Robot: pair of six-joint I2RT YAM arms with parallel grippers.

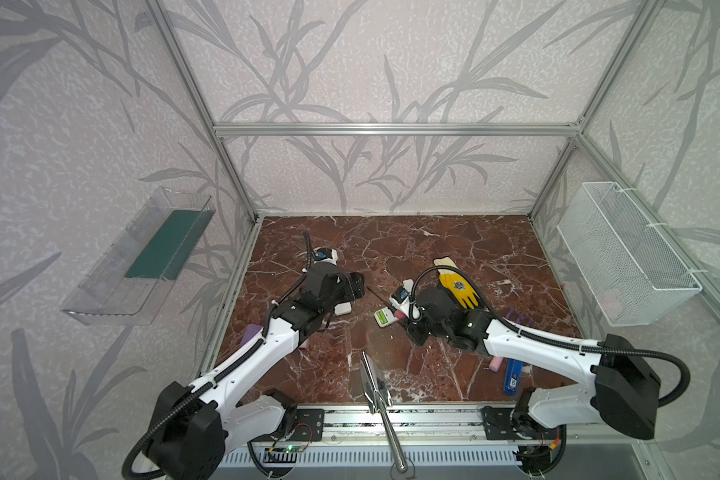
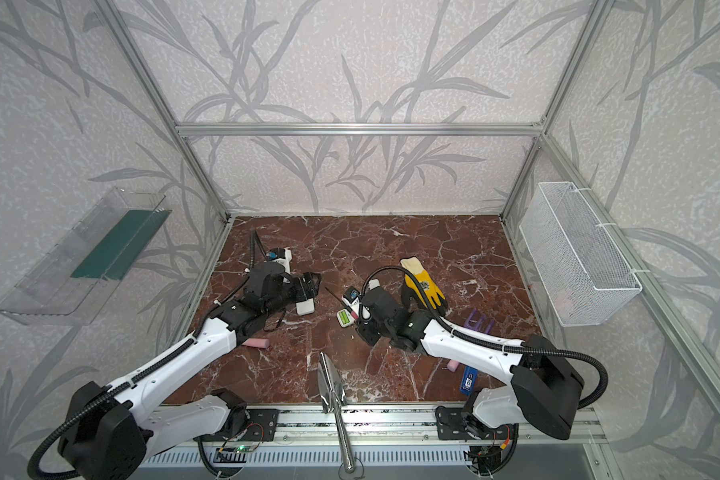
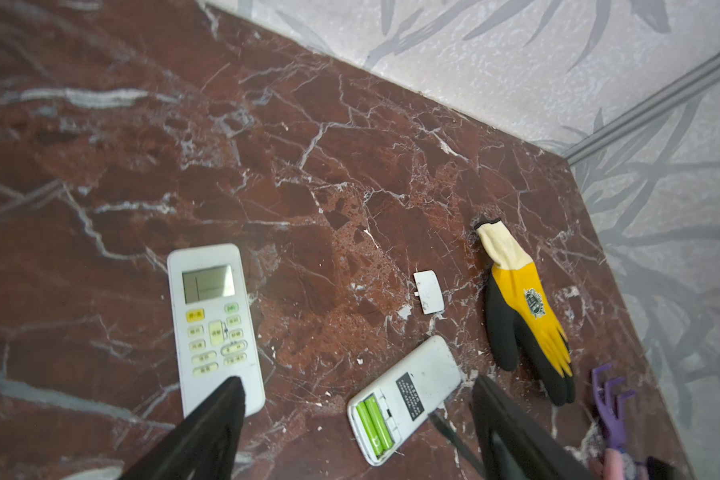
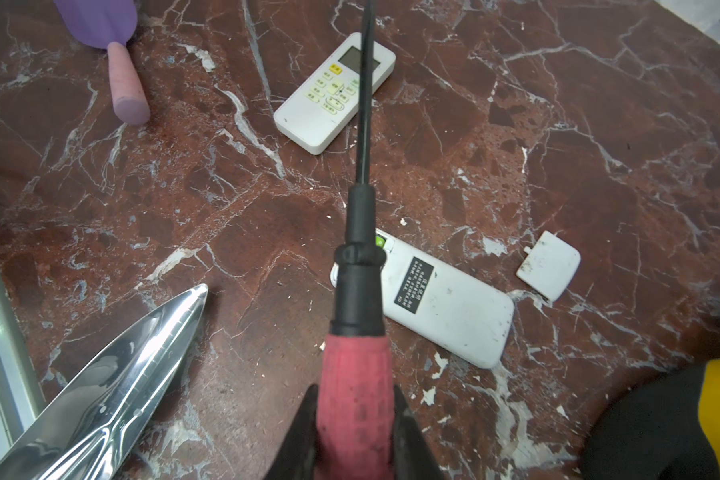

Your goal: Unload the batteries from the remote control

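A white remote control (image 3: 416, 390) lies face down with its compartment open, and two lime green batteries (image 3: 374, 428) sit side by side inside. Both top views show it mid-table (image 1: 385, 318) (image 2: 344, 319). Its loose cover (image 3: 429, 291) lies apart on the marble. A second remote (image 3: 217, 328) lies face up nearby. My left gripper (image 3: 357, 380) is open and holds nothing; one finger (image 3: 213, 428) hangs over the face-up remote. My right gripper (image 4: 355, 390) is shut on a pink-handled screwdriver (image 4: 356, 399), whose black shaft hides most of the batteries (image 4: 379, 240).
A yellow-and-black glove (image 1: 460, 286) lies right of the remotes, with a purple rake (image 2: 479, 322) beyond it. A shiny metal trowel (image 1: 373, 382) juts in from the front edge. A pink-handled purple scoop (image 4: 117, 62) lies under the left arm. A wire basket (image 1: 624, 253) hangs on the right wall.
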